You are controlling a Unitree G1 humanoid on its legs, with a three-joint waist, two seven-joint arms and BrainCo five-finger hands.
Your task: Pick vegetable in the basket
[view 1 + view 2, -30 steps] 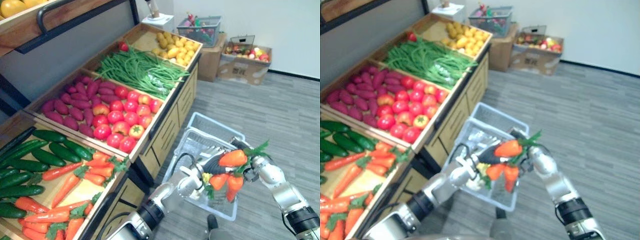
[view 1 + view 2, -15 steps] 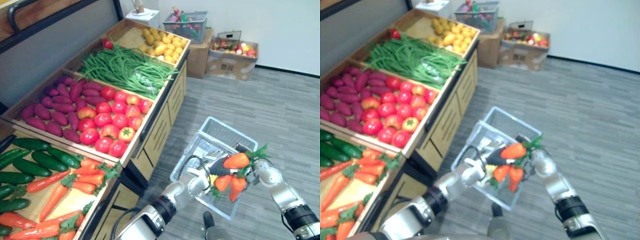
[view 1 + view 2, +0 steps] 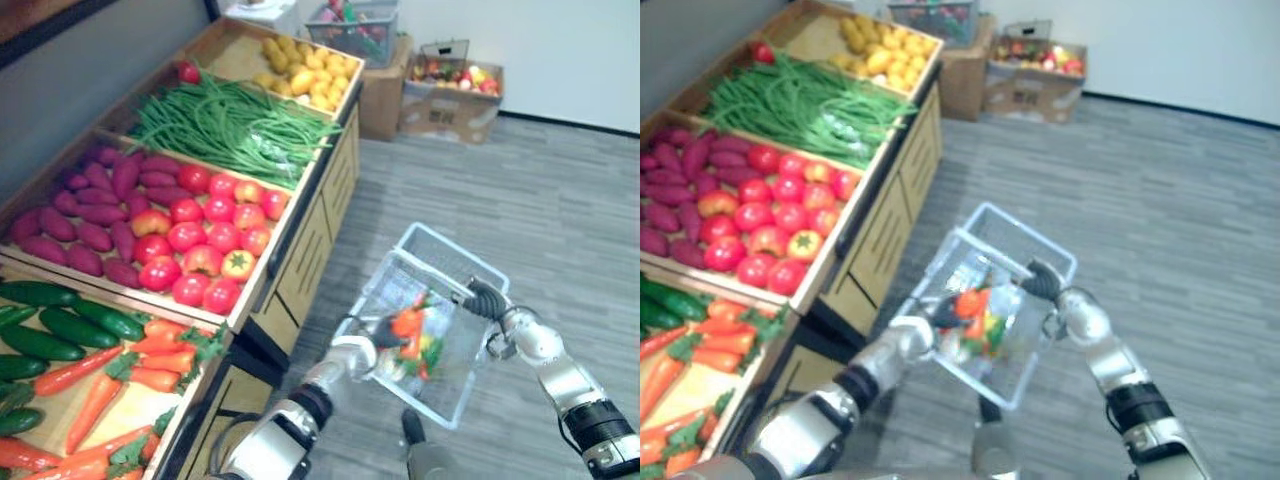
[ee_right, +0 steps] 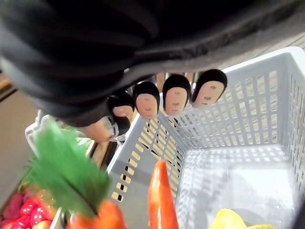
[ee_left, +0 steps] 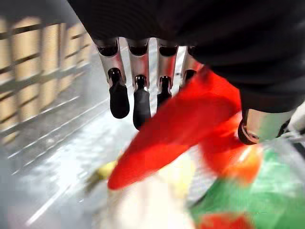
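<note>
**Orange carrots with green leafy tops (image 3: 408, 322) lying in the pale latticed plastic basket (image 3: 447, 256), at 5 o'clock.**

The left robot hand (image 5: 141, 107), fingers straight, lies against one carrot. At the basket's 2 o'clock rim the right robot hand (image 4: 174, 98) holds the basket with fingers closed. The carrots are probably light, stiff and smooth, so apt to slip; the thick shoulder just below the soft leaves is likely the surest hold. Beyond, from 8 to 11 o'clock, the wooden produce desk (image 3: 300, 270) carries red tomatoes (image 3: 205, 235) and green beans (image 3: 230, 125).

The carrots (image 5: 176, 133) smear into a red blur beside the left hand (image 5: 138, 95) (their leaves too). The near-left crate (image 3: 135, 410) is cut off.
</note>
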